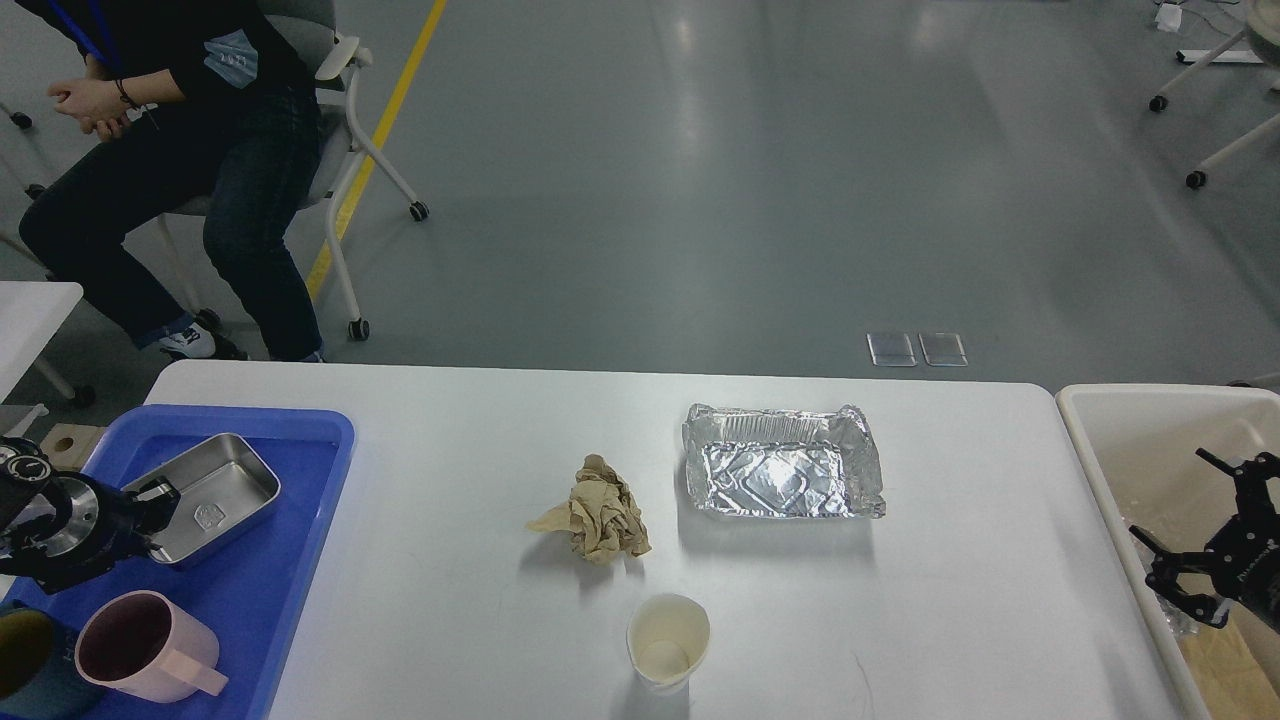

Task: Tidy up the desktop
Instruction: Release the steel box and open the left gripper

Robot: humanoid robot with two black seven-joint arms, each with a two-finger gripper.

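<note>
The white desktop point(450, 610) carries a crumpled brown paper wad point(600, 520), a crinkled foil tray point(780, 475) and a paper cup point(668, 640) standing upright near the front. At the left, my left gripper point(158, 515) is shut on the near-left rim of a steel container point(220, 492), which sits low in the blue tray point(300, 540). My right gripper point(1185, 535) hangs open with nothing between its fingers, over the cream bin point(1100, 470) at the right edge.
A pink mug point(135, 648) and a dark cup point(25, 665) stand in the blue tray's front part. Clear plastic litter lies in the cream bin. A seated person point(170, 150) on a wheeled chair is behind the table's far left corner.
</note>
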